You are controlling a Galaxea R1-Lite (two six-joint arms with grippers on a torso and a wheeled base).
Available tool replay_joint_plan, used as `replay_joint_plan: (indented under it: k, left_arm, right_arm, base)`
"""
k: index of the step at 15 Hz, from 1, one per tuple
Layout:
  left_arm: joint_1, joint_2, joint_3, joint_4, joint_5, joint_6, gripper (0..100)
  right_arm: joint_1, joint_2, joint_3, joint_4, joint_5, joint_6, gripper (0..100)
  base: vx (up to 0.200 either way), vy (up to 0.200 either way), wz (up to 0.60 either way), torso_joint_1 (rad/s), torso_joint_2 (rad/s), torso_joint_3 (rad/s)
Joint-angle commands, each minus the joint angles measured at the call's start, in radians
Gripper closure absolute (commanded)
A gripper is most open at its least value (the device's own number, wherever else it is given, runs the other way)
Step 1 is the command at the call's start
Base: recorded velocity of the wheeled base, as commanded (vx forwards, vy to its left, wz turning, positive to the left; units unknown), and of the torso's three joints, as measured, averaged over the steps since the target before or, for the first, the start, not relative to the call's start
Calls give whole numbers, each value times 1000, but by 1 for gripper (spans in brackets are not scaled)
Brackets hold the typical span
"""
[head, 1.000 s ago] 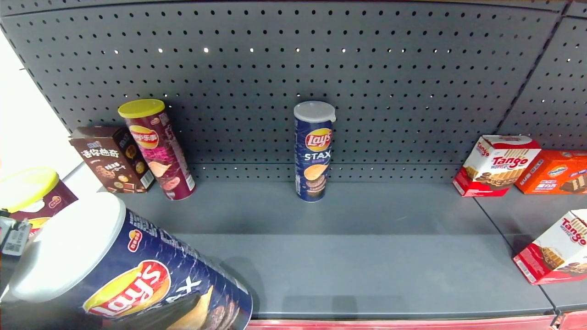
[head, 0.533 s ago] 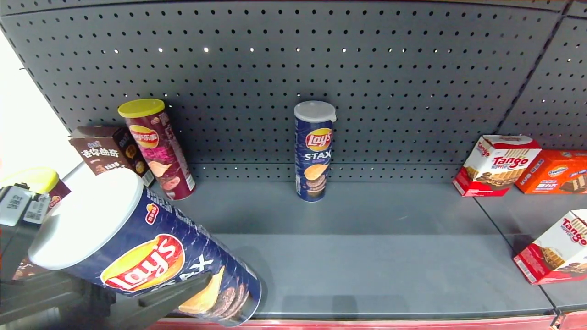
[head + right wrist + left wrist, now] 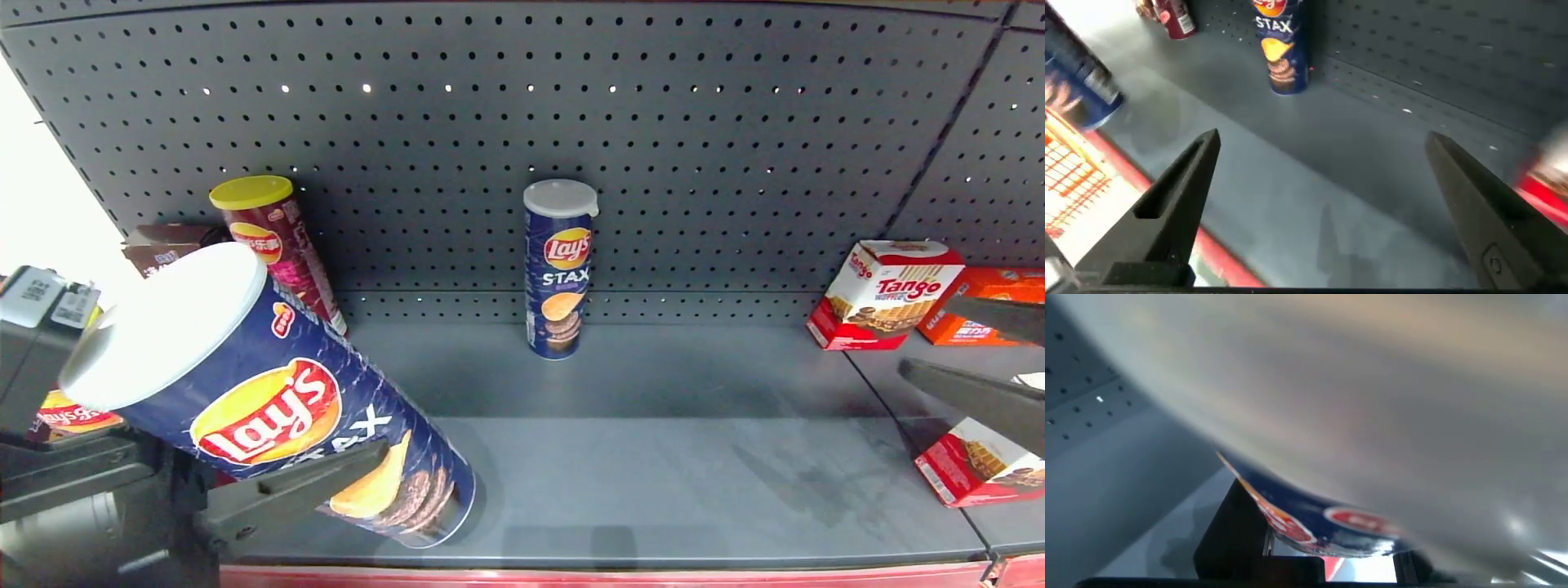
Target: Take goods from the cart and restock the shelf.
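Blue chip can [image 3: 269, 392] tilted over grey shelf [image 3: 653, 474], perforated back panel [image 3: 653, 163]

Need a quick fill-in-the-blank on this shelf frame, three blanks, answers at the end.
1. The left gripper holds a tilted chip can that is mostly ____ in colour.
2. The right gripper has its fingers ____, with nothing between them.
3. The maroon can at the back of the shelf has a ____ lid.
Missing words: blue; open; yellow
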Motion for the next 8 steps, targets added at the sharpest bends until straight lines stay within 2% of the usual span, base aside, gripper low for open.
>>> replay_joint_plan:
  k: [1, 3, 5, 7, 8]
  left_arm:
    - [3, 7, -78, 70, 5, -2, 100]
    - [35, 7, -142, 145, 5, -2, 100]
    - [38, 10, -201, 212, 3, -2, 100]
    - [37, 10, -204, 234, 0, -2, 100]
    - [37, 10, -202, 234, 0, -2, 100]
  right_arm:
    - [53, 236, -109, -71, -1, 20, 0]
    - [54, 326, -196, -76, -1, 17, 0]
    - [74, 391, -227, -133, 20, 20, 0]
    - [87, 438, -219, -222, 86, 21, 0]
    - [88, 446, -222, -225, 96, 21, 0]
  base:
    - [0, 0, 0, 0, 0, 0]
    - [0, 0, 0, 0, 0, 0]
    - [0, 0, 0, 0, 0, 0]
    - [0, 0, 0, 0, 0, 0]
    - [0, 0, 0, 0, 0, 0]
